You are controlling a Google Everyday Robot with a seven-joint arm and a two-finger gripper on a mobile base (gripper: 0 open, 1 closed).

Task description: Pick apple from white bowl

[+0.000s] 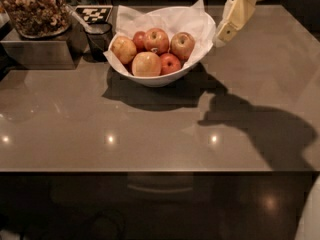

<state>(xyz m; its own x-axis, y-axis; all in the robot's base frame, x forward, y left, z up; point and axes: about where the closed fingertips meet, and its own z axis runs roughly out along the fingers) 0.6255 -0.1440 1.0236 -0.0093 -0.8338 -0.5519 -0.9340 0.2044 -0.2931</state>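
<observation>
The white bowl (159, 79) stands at the back middle of the grey countertop, lined with crumpled white paper. It holds several apples. The apple (156, 40), red streaked with yellow with a pale patch at its stem dimple, sits at the top middle of the pile. A small deep-red apple (170, 63) and a larger pale yellow-orange apple (146, 64) lie in front of it. My gripper (223, 35), cream-coloured, hangs at the upper right, pointing down and left, just beside the bowl's right rim and above the counter. It holds nothing that I can see.
A small dark cup (98, 43) stands just left of the bowl. A steel box (35, 51) carrying a container of dried snacks (35, 6) fills the back left corner. A checkered tag (95, 14) lies behind the cup. The counter's front edge (160, 171) runs across below.
</observation>
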